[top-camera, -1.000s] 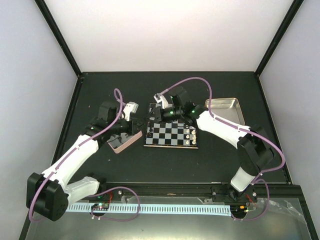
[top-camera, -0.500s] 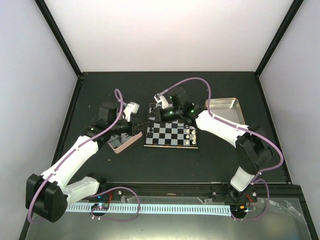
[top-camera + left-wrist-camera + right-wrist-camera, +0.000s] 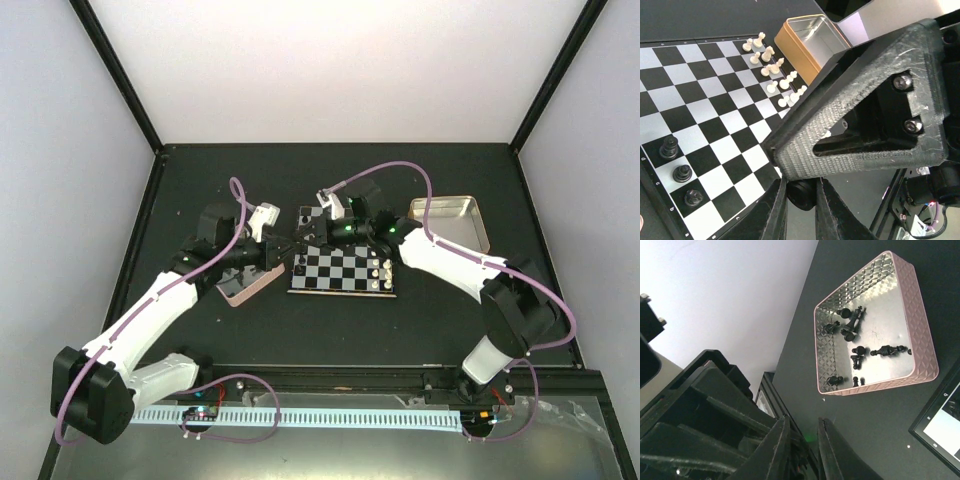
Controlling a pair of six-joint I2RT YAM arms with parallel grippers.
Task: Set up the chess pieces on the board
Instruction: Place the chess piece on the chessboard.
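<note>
The board [image 3: 342, 268] lies mid-table, and it fills the left of the left wrist view [image 3: 715, 100]. Three black chess pieces [image 3: 681, 173] stand along its near-left edge, and white pieces [image 3: 771, 67] are lined up on the far side. My left gripper [image 3: 801, 187] is shut on a small black chess piece [image 3: 801, 197] just off the board's corner [image 3: 289, 251]. The right gripper [image 3: 303, 238] hovers close above it; its black body [image 3: 865, 110] crosses the left wrist view. In the right wrist view its fingers [image 3: 804, 432] stand slightly apart with nothing between them.
A pink-rimmed tin [image 3: 875, 325] holds several black pieces lying loose; it sits under my left wrist [image 3: 243, 287]. A gold-rimmed tin [image 3: 810, 42] stands beyond the white pieces, right of the board [image 3: 452, 218]. The left arm's dark housing [image 3: 700, 405] crowds the right wrist view.
The right wrist has shifted a little to the right and back over the board's far-left corner, its cable arching higher. The left arm has barely moved.
</note>
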